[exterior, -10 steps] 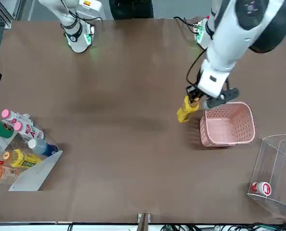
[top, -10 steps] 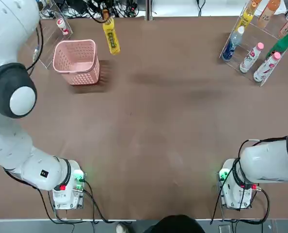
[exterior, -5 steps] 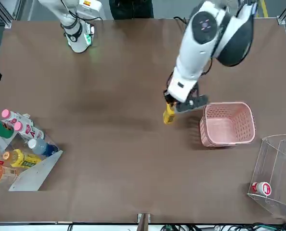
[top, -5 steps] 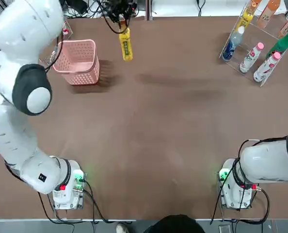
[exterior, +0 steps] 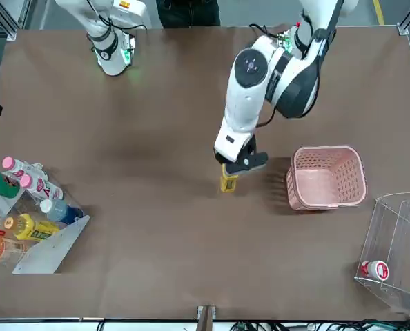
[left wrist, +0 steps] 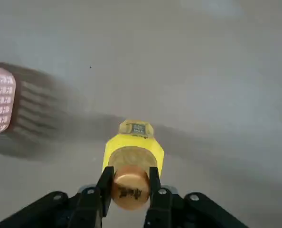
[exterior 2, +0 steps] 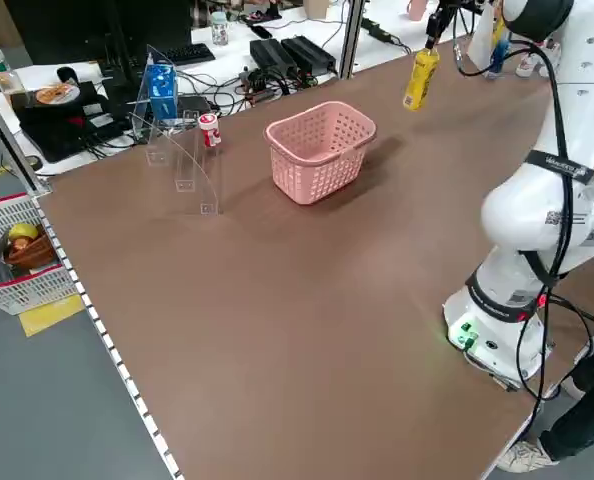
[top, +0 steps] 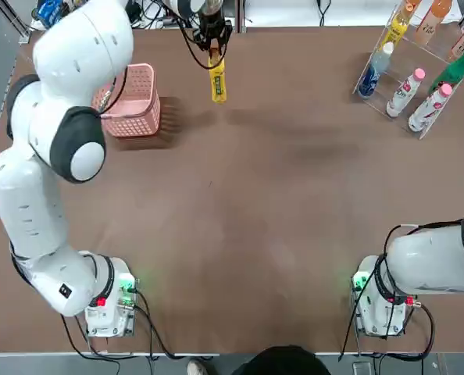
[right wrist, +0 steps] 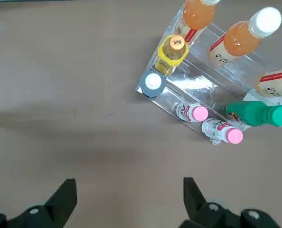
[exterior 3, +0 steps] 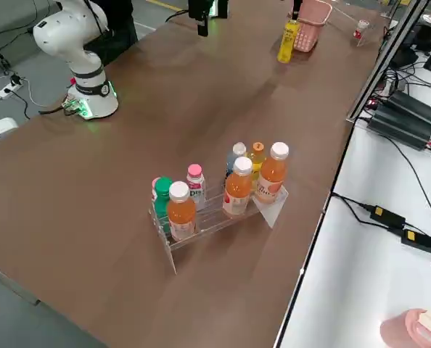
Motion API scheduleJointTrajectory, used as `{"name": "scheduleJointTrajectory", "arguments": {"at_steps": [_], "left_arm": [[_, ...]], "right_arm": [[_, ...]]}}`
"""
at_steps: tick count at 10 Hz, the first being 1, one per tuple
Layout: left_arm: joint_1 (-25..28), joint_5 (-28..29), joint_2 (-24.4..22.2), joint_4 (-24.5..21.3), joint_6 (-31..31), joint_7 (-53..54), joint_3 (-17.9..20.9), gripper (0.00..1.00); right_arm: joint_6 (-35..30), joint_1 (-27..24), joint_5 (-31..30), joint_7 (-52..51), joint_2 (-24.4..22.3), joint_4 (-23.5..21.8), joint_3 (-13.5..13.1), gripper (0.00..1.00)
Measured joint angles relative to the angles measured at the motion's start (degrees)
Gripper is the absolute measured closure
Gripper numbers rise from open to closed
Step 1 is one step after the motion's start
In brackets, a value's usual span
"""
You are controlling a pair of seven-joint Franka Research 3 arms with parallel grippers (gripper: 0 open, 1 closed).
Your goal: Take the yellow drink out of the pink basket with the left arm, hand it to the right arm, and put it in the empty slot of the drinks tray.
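The yellow drink (top: 217,78) (exterior: 228,182) (exterior 2: 420,78) hangs upright above the table, to the right of the pink basket (top: 142,117) (exterior: 322,149) near the far edge. My left gripper (top: 214,48) (left wrist: 130,183) is shut on its orange cap, seen close in the left wrist view. The drink's body (left wrist: 134,151) shows below the cap. The clear drinks tray (top: 421,56) (exterior: 50,252) (right wrist: 198,85) stands at the far right corner with several bottles in it. High over the table, the right gripper (right wrist: 129,199) stays open and empty, looking down at the tray.
A clear acrylic stand (top: 82,55) (exterior: 391,234) holding a small red-and-white bottle (exterior: 375,269) stands left of the basket at the far left corner. Cables lie beyond the far edge. A person (top: 283,361) is at the near edge between the arm bases.
The left arm has carried the yellow drink rightward, away from the basket along the far edge. The right gripper has not moved.
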Motion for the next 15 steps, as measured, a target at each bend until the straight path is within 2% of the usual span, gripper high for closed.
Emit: {"name": "scheduleJointTrajectory", "arguments": {"at_steps": [4,9,12,15], "left_arm": [[-2.9,0.0,3.8,3.3,3.6,-3.3,2.1,0.66],[-6.0,0.0,5.4,3.8,7.4,-9.7,2.4,0.66],[-8.3,0.0,6.6,3.9,8.5,-10.9,4.3,0.66],[-9.8,0.0,9.3,4.2,12.4,-13.0,6.0,0.66]], "right_arm": [[0.0,0.0,0.0,0.0,0.0,0.0,0.0,0.01],[0.0,0.0,0.0,0.0,0.0,0.0,0.0,0.01],[0.0,0.0,0.0,0.0,0.0,0.0,0.0,0.01],[0.0,0.0,0.0,0.0,0.0,0.0,0.0,0.01]]}}
